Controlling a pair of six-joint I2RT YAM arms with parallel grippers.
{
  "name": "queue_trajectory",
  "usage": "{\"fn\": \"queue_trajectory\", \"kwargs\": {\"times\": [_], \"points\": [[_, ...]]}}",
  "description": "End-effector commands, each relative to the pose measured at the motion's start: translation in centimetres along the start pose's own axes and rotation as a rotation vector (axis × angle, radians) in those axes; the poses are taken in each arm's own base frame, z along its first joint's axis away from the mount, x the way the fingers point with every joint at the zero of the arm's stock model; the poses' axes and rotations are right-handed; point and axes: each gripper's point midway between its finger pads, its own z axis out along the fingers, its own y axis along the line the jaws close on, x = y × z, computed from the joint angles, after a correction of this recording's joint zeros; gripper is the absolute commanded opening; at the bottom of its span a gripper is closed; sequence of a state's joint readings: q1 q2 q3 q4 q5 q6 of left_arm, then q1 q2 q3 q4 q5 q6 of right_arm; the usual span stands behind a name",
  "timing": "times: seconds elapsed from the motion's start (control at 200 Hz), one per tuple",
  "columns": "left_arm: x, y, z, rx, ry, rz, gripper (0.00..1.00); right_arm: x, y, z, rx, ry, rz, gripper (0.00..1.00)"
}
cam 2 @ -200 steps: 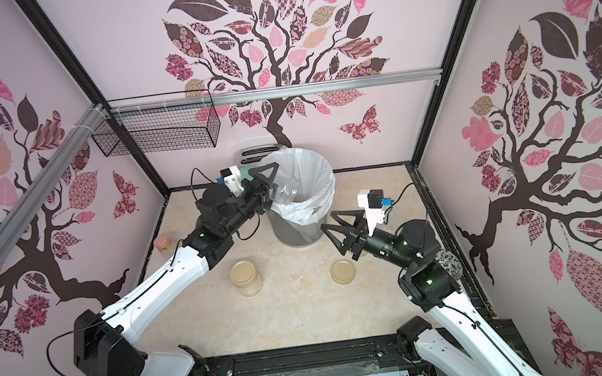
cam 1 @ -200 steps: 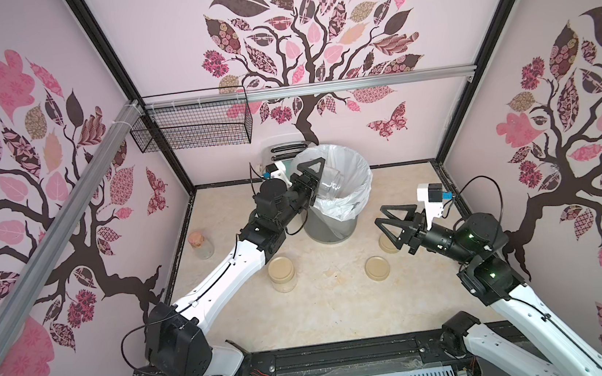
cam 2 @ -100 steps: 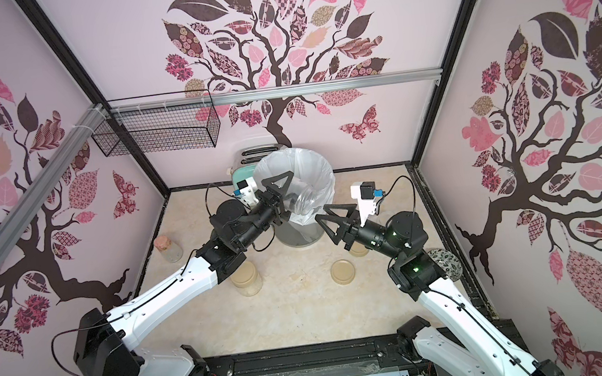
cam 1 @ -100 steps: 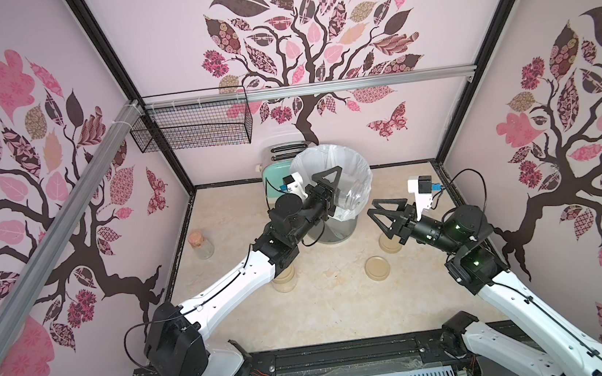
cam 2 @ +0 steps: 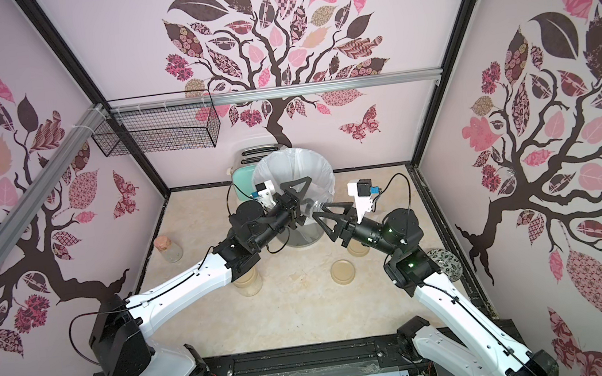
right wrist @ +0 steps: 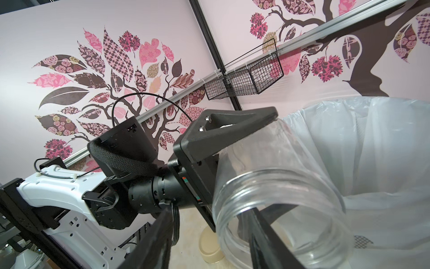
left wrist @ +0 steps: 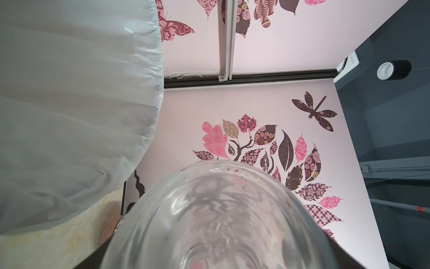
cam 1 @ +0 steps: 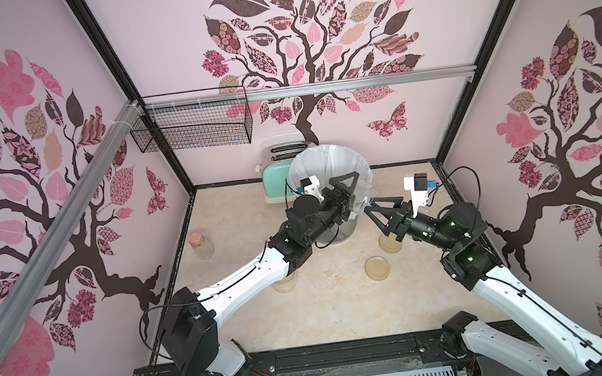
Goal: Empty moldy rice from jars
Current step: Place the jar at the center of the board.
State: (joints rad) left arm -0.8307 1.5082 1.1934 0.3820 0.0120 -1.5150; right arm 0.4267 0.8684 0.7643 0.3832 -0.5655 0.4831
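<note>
- We see the left claw [cam 1: 354, 196] pinching an empty, lidless clear glass jar [right wrist: 279, 186] at the white-lined bin's [cam 1: 326, 152] five o'clock rim.
- We find the right claw [cam 1: 370, 205] spread at its mouth.

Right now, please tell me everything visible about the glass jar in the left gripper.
The jar is clear glass, short and wide, with a threaded neck and no lid. It looks empty; no rice shows inside. The left gripper clamps its body and holds it in the air, tipped on its side, beside the white-lined bin. Its open mouth faces the right gripper, whose jaws stand open close to the rim; contact cannot be judged.
</note>
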Motion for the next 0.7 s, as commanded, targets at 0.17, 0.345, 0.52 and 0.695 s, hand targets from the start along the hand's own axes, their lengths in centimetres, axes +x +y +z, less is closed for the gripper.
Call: {"fn": "queue_trajectory", "kwargs": {"times": [0.17, 0.345, 0.52, 0.695], "points": [[1.1, -5.3, 0.0, 0.154, 0.024, 0.017, 0.62, -1.9, 0.9, 0.2, -0.022, -0.048, -0.022, 0.5], [2.2, -5.0, 0.7, 0.155, 0.046, 0.007, 0.62, -1.8, 0.6, 0.8, -0.034, -0.045, -0.008, 0.41], [2.4, -5.0, 0.9, 0.158, 0.049, -0.002, 0.62, -1.9, 0.6, 0.8, -0.039, -0.058, -0.008, 0.23], [2.5, -4.8, 0.9, 0.161, 0.053, -0.032, 0.64, -1.6, 0.4, 0.8, -0.036, -0.054, -0.01, 0.07]]}}
